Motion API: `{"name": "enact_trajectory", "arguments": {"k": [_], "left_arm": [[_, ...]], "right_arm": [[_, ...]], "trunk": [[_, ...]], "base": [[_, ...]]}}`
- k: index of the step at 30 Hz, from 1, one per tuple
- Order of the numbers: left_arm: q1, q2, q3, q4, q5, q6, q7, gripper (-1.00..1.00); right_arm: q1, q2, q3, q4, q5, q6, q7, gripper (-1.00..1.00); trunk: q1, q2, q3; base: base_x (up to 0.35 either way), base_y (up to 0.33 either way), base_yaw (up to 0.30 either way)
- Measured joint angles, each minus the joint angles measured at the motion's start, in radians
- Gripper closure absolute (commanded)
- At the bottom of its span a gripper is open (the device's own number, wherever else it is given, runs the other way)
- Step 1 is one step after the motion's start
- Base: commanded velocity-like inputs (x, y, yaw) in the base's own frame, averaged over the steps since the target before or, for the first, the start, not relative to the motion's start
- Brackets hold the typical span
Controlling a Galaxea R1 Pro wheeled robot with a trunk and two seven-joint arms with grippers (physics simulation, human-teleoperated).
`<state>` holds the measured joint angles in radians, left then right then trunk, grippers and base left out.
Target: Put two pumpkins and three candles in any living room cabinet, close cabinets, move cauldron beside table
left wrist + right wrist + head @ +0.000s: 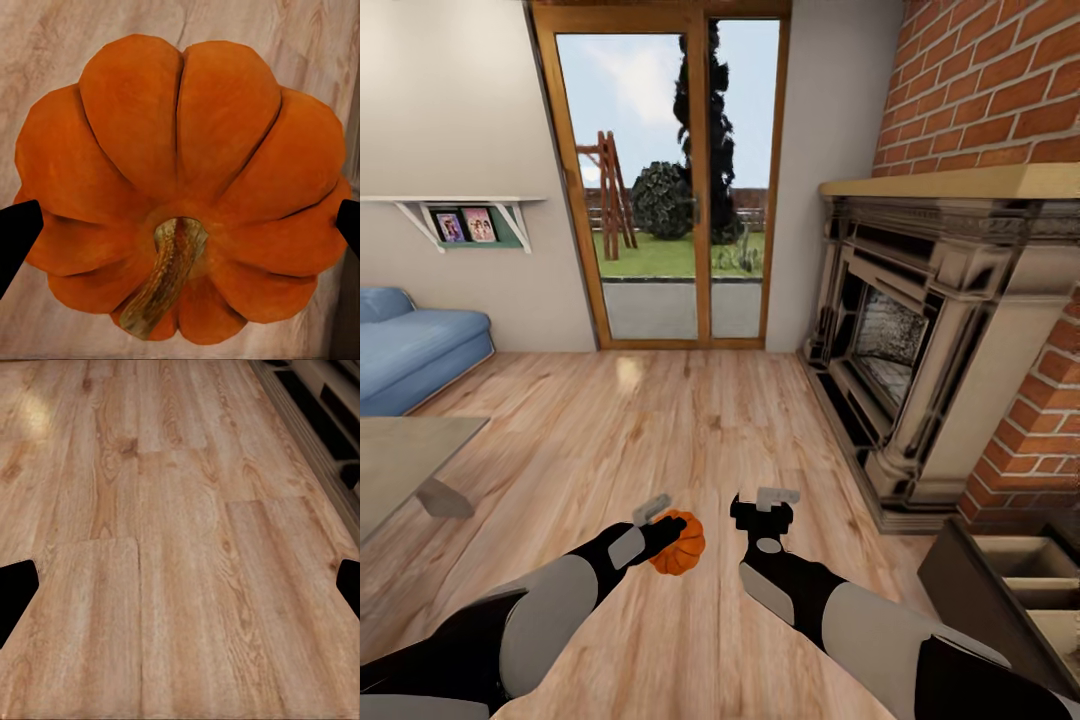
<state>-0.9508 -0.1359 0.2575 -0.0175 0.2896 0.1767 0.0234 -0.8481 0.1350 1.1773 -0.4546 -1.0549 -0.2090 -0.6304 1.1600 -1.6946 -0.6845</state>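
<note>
As left claw grips, pumpkin stem camera-ward

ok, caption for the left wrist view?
Left hand grips an orange pumpkin, stem toward the camera, above the wood plank floor.

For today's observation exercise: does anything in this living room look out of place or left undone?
Two things. A bright-orange ribbed pumpkin is held above the light wood plank floor in the left gripper. The dark-brown wood cabinet by the stone fireplace has an open drawer showing pale compartments.
</note>
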Motion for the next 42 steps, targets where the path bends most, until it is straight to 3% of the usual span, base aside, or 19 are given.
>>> {"name": "enact_trajectory", "arguments": {"k": [15, 42], "left_arm": [[0.0, -0.001, 0.0, 0.0, -0.001, 0.0, 0.0, 1.0], [0.001, -0.009, 0.0, 0.0, 0.0, 0.0, 0.0, 1.0]], "right_arm": [[0.0, -0.001, 0.0, 0.0, 0.0, 0.0, 0.0, -1.0], [0.0, 0.0, 0.0, 0.001, 0.0, 0.0, 0.0, -1.0]], "trunk": [[0.0, 0.0, 0.0], [0.0, 0.0, 0.0]], "base": [[-0.33, 0.1, 0.0], [-0.33, 0.003, 0.0]]}}
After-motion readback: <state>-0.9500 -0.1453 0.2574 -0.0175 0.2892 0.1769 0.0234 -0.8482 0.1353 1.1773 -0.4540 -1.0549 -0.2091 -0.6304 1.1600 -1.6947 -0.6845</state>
